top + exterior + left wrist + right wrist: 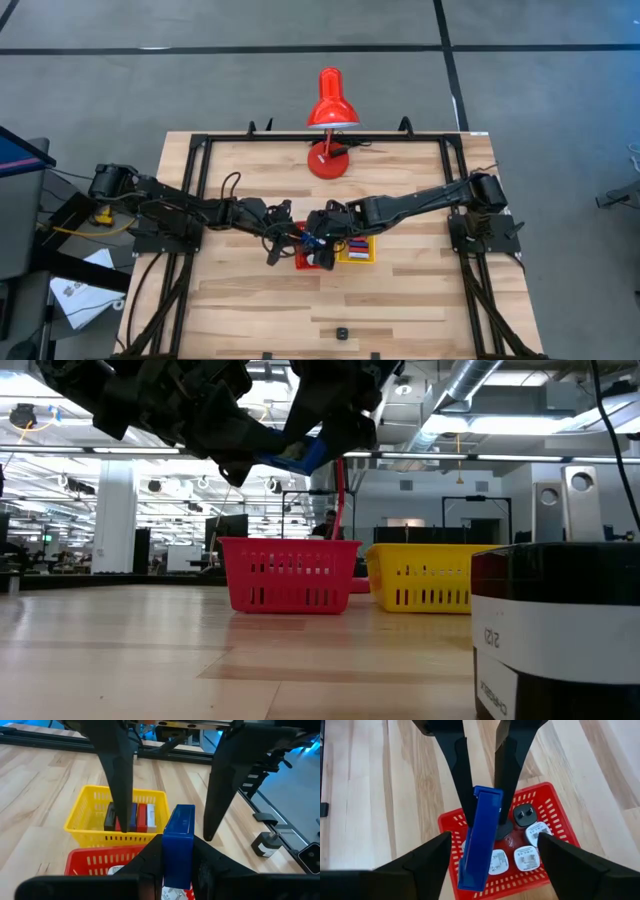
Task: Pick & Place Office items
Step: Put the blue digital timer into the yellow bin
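Sorted so far: the yellow basket (82,815) holds a row of flat pieces on edge, black, red, blue, red and white; the red basket (555,805) holds white plug-like blocks (526,857) and two black ones (523,813); most of the sorting looks done, by my reckoning
In the air: a flat blue piece (482,837) hangs above the red basket, between the two arms, with the yellow basket just beside
Left gripper (172,865): clamped on one end of the blue piece, fingers tight together on it
Right gripper (495,847): fingers wide apart either side of the same blue piece, not touching it; looks like a hand-over, though I cannot say which way it goes
Left to do: the blue piece belongs, I would guess, with the flat ones in the yellow basket; a small black item (342,332) sits alone near the front edge of the counter (420,290), well apart from the baskets, not yet collected
Not part of the job: the red desk lamp (331,100) at the back of the counter
Writing: the black-and-white item looms close in the low view with dark print on its white band, too partial to read; grey marks on the white blocks, illegible; no brand made out
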Motion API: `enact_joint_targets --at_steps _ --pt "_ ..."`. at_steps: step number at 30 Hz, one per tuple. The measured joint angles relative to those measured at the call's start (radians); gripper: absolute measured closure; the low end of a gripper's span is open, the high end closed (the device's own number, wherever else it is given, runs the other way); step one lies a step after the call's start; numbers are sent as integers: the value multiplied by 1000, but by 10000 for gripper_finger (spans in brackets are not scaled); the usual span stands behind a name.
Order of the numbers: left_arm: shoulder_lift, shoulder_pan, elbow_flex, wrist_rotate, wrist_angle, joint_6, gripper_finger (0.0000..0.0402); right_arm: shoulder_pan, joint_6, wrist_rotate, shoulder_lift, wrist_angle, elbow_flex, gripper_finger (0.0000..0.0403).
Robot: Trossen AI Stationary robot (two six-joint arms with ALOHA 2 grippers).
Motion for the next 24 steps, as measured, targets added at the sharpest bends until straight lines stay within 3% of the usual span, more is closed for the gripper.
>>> enact_joint_targets --at_steps 5,14,24 --pt "0 0 0 0 0 0 343 0 0 0 0 -2 0 181" --pt "0 0 0 -10 2 -1 336 0 7 -2 0 -3 0 356" --pt "0 0 0 -8 7 0 302 0 5 -29 -1 -7 -1 363"
